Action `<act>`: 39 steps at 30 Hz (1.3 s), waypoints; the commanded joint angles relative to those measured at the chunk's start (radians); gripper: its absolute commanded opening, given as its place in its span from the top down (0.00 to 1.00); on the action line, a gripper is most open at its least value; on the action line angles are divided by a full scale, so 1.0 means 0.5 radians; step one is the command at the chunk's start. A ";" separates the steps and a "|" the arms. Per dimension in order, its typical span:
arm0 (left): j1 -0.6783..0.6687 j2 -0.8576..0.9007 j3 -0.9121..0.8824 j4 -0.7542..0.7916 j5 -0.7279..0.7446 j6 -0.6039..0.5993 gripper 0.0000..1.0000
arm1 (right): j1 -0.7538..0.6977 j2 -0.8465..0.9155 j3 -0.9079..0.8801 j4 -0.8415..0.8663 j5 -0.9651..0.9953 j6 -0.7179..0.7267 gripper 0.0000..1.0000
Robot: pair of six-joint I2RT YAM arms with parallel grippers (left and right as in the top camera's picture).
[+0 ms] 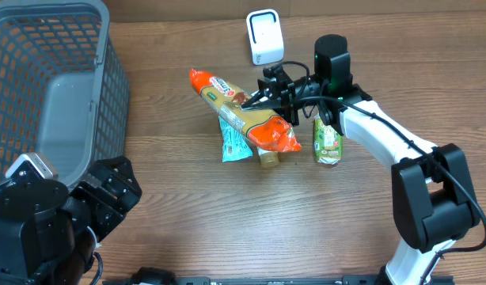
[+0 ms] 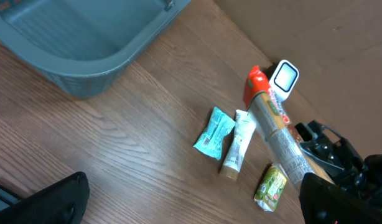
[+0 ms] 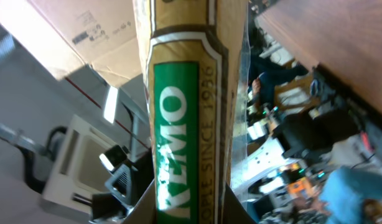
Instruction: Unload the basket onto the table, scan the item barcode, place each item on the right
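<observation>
filling the right wrist view, a long packet (image 3: pixel 185 112) stands close against the lens, with a tan body and a green label in white letters. from overhead the same long packet (image 1: pixel 243 111) lies slantwise near the middle of the desk (image 1: pixel 187 229), orange at both ends. one orange end points toward the far left and the other toward the near right. the right gripper (image 1: pixel 263 96) has its jaws pinching this packet partway along its length, reaching in from the right side. whether any part of the packet touches the desk i cannot tell.

under and just beside the packet lie a teal sachet (image 1: pixel 233 144) and a white tube (image 1: pixel 268 157), side by side. a green pouch (image 1: pixel 327 142) lies apart from them toward the right edge, below the right arm. a white scanner (image 1: pixel 264 36) stands by the far edge, near the packet's upper end but not touching it.

a grey basket (image 1: pixel 108 95) fills the far left corner. the left gripper (image 1: pixel 112 194) sits over the near left corner with its jaws spread wide, holding nothing. its wrist view shows the dark fingers (image 2: pixel 48 199) at the bottom corners.
</observation>
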 commanded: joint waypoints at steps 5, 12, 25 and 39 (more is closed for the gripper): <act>0.016 0.003 0.010 0.002 0.006 0.031 0.01 | 0.007 -0.076 0.064 -0.281 -0.066 0.184 0.96; 0.016 0.003 0.010 0.002 0.006 0.031 0.01 | 0.007 -0.076 0.065 -0.320 -0.062 0.390 0.96; 0.016 0.003 0.010 0.002 0.006 0.031 0.01 | 0.013 -0.076 0.065 -0.325 0.340 0.643 0.96; 0.016 0.003 0.010 0.002 0.006 0.031 0.00 | 0.085 -0.076 0.065 -0.416 0.600 0.587 0.96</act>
